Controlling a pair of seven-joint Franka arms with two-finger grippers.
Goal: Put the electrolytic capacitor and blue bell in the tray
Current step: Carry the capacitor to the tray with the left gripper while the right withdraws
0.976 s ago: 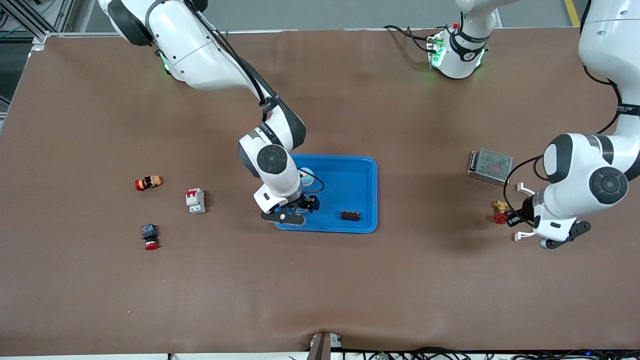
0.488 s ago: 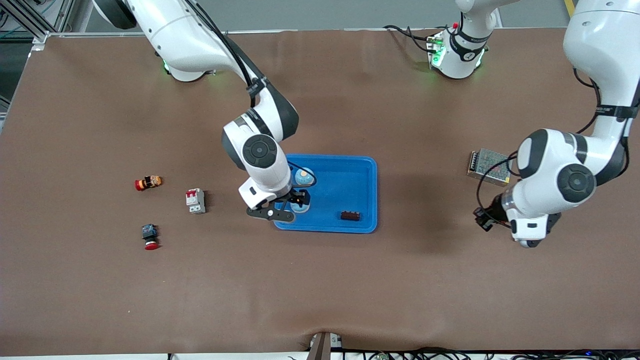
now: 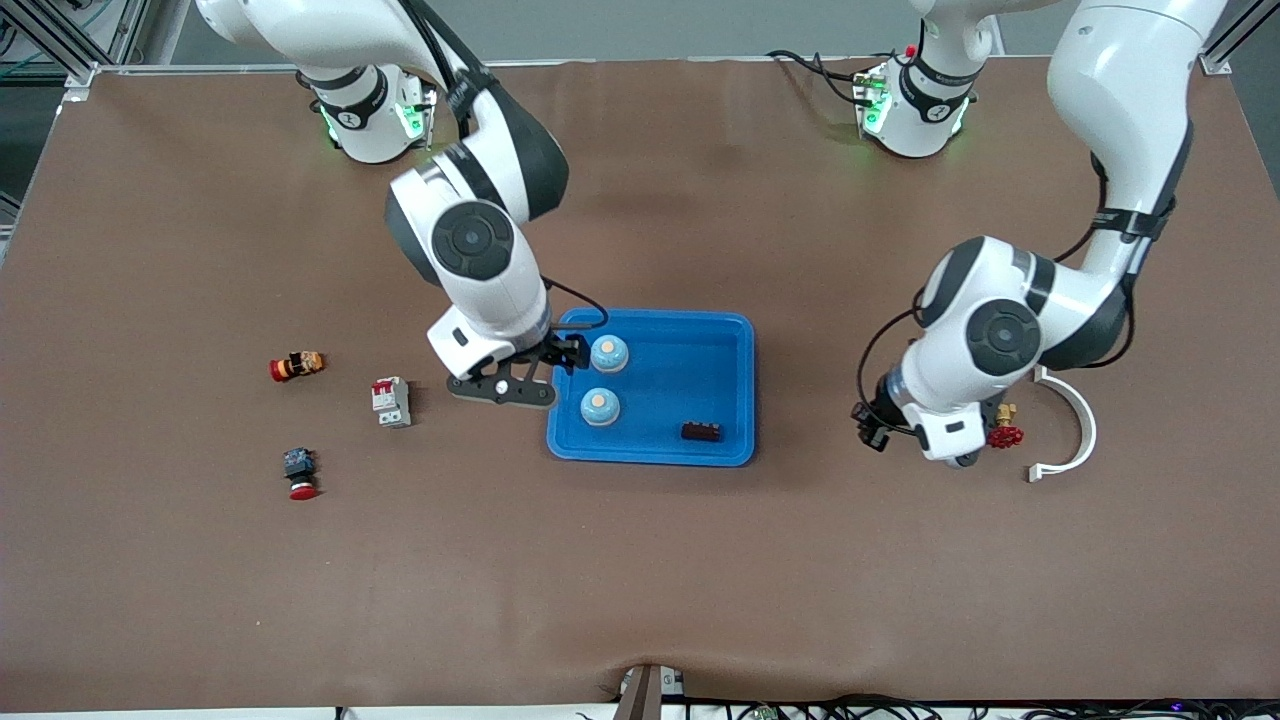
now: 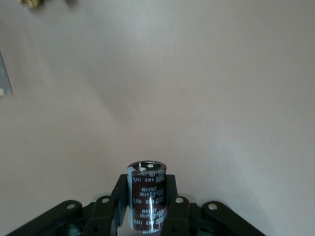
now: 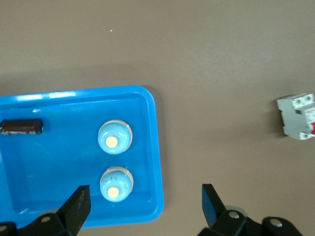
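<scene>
Our left tool (image 4: 146, 216) grips an electrolytic capacitor (image 4: 146, 194) by its smooth, rigid can, upright above bare tabletop (image 3: 800, 560). We judge it light but slippery. Our right tool (image 5: 142, 206) hangs released over the tray (image 3: 715, 345) edge, both blue bells (image 3: 600, 405) inside.

Tray (image 3: 715, 340) mid-bench. Two bells in tray at right arm's end: one bell (image 3: 609, 353) farther from front camera, second bell (image 3: 600, 406) nearer. Capacitor (image 3: 701, 432) lies in tray, near rim closest to front camera. Breaker (image 3: 392, 402) beside tray toward right arm's end. Valve (image 3: 1003, 430) and curved bracket (image 3: 1075, 430) toward left arm's end.
</scene>
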